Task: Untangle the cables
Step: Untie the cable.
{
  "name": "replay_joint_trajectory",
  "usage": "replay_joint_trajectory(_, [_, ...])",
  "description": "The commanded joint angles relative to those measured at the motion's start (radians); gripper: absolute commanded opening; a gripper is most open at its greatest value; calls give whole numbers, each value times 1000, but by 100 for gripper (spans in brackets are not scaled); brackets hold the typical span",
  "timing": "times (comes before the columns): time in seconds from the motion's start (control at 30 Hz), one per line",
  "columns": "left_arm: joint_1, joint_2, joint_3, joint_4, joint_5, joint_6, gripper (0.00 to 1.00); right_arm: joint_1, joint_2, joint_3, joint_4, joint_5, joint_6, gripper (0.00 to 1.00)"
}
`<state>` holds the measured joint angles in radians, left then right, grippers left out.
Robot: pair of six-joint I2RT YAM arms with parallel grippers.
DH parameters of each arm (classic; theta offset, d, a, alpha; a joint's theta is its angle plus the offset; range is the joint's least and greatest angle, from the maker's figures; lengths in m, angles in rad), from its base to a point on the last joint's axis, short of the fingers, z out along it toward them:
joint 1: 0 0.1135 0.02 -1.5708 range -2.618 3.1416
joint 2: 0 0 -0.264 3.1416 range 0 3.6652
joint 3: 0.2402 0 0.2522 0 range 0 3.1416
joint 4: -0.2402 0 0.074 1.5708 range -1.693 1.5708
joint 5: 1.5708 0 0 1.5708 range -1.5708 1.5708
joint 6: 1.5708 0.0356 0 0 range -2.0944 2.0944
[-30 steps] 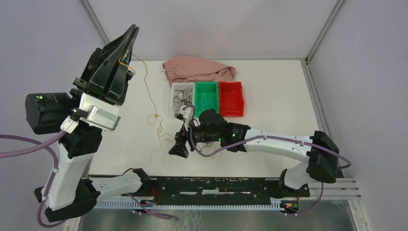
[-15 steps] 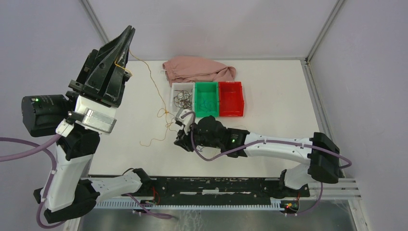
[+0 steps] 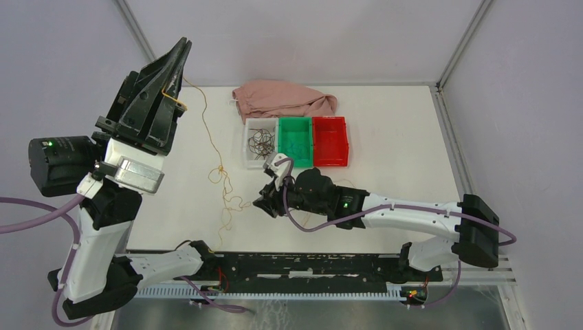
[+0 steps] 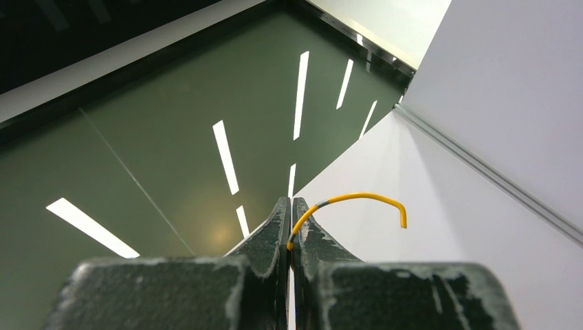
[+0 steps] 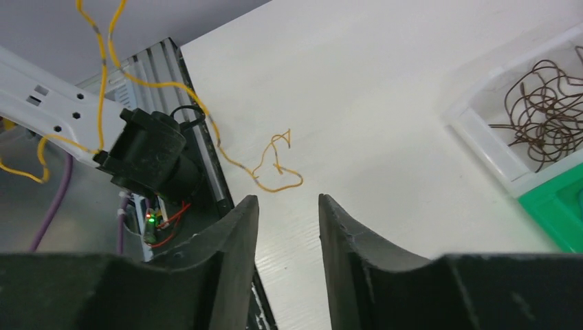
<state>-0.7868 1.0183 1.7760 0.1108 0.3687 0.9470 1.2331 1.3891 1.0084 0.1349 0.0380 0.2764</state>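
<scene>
A long yellow-orange cable (image 3: 208, 137) hangs from my raised left gripper (image 3: 183, 47) down to the table, where its curly lower end (image 5: 275, 165) lies. The left gripper (image 4: 290, 201) is shut on the cable's upper end, and a short hooked tip (image 4: 364, 198) sticks out past the fingers. My right gripper (image 3: 265, 204) hovers low over the table, just right of the cable's lower loops. In the right wrist view it (image 5: 287, 199) stands partly open with nothing between its fingers. Dark brown cables (image 3: 261, 143) lie in the white bin (image 3: 248, 141).
A green bin (image 3: 295, 125) and a red bin (image 3: 330, 125) stand next to the white one at the back middle. A pink cloth (image 3: 282, 100) lies behind them. The black base rail (image 3: 302, 265) runs along the table's near edge.
The right gripper's jaws went from wide to partly open. It holds no cable. The yellow cable was drawn right, then swung back left. The right arm shifted slightly right.
</scene>
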Motion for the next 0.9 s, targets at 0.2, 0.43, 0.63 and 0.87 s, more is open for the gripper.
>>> replay_joint_trajectory(0.2, [1, -7, 28, 26, -4, -10, 3, 5, -4, -29, 174, -118, 43, 64])
replay_joint_trajectory(0.43, [2, -7, 34, 21, -4, -6, 3, 4, 56, 28, 126, -209, 21, 64])
replay_joint_trajectory(0.63, [1, -7, 30, 21, -1, -6, 3, 5, 81, 53, 139, -202, 35, 61])
replay_joint_trajectory(0.87, [3, -10, 34, 21, 5, 8, 3, 5, 35, 38, 33, -68, 56, 66])
